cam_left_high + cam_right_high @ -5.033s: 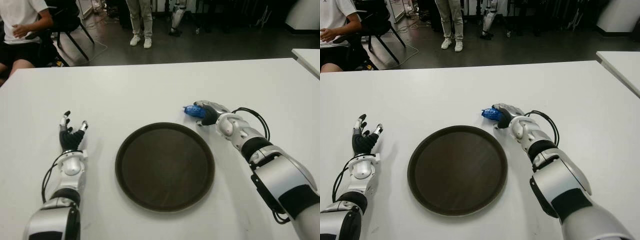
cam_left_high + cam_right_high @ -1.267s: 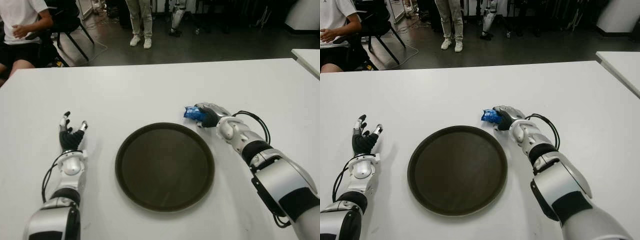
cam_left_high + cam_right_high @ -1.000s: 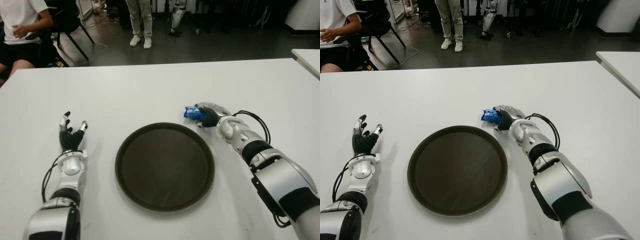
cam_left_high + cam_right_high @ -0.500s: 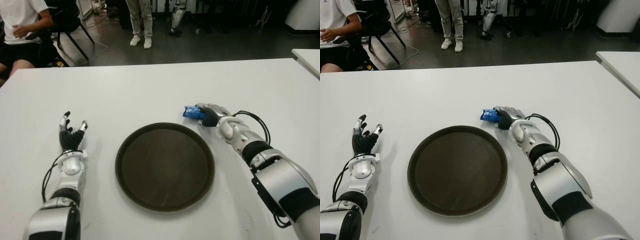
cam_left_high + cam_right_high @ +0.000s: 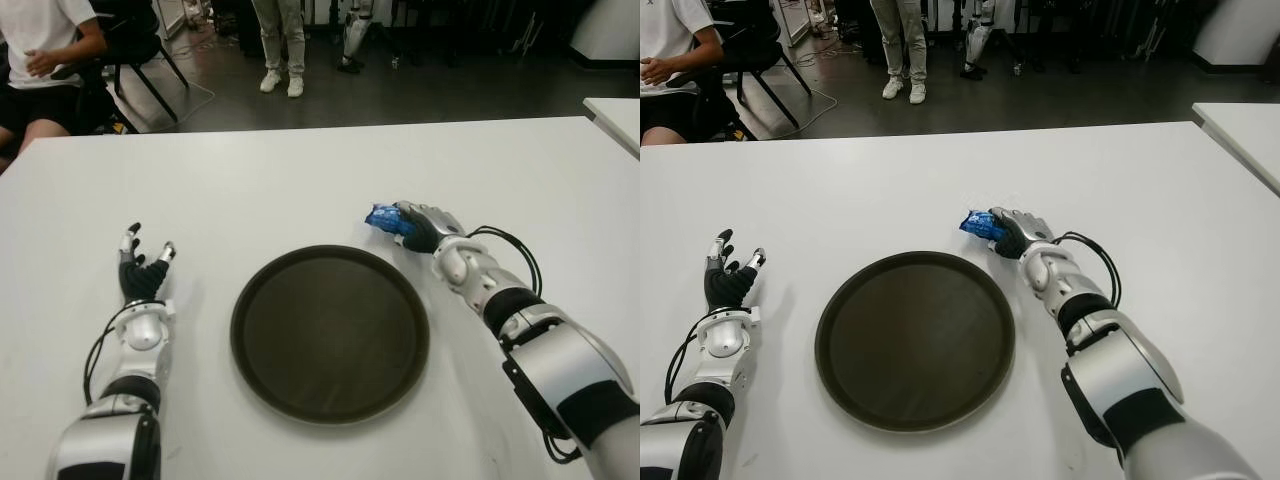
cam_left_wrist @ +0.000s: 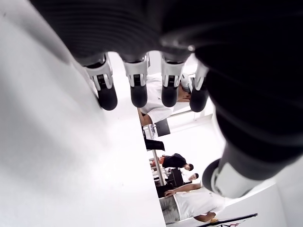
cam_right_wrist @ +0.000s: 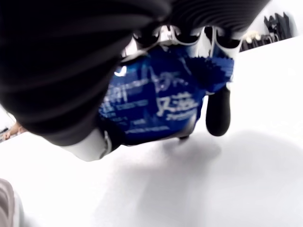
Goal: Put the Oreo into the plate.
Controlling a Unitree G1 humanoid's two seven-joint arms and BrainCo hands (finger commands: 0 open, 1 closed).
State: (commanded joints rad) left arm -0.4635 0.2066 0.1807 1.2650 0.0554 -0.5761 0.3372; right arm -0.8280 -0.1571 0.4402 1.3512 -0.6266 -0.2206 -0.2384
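A blue Oreo packet (image 5: 383, 218) is held in my right hand (image 5: 412, 225), whose fingers curl around it just beyond the far right rim of the round dark plate (image 5: 330, 332). The right wrist view shows the Oreo packet (image 7: 156, 104) pressed against the palm, lifted a little off the white table (image 7: 189, 189) with its shadow below. My left hand (image 5: 140, 272) shows to the left of the plate, fingers spread and holding nothing; the left wrist view shows its fingertips (image 6: 138, 97) straight out.
The white table (image 5: 300, 180) spreads wide around the plate. A second table's corner (image 5: 615, 115) is at far right. A seated person (image 5: 40, 60) and a standing person's legs (image 5: 280, 45) are beyond the far edge.
My right hand has raised the Oreo packet slightly and drawn a little farther from the plate's rim. The left hand has not moved.
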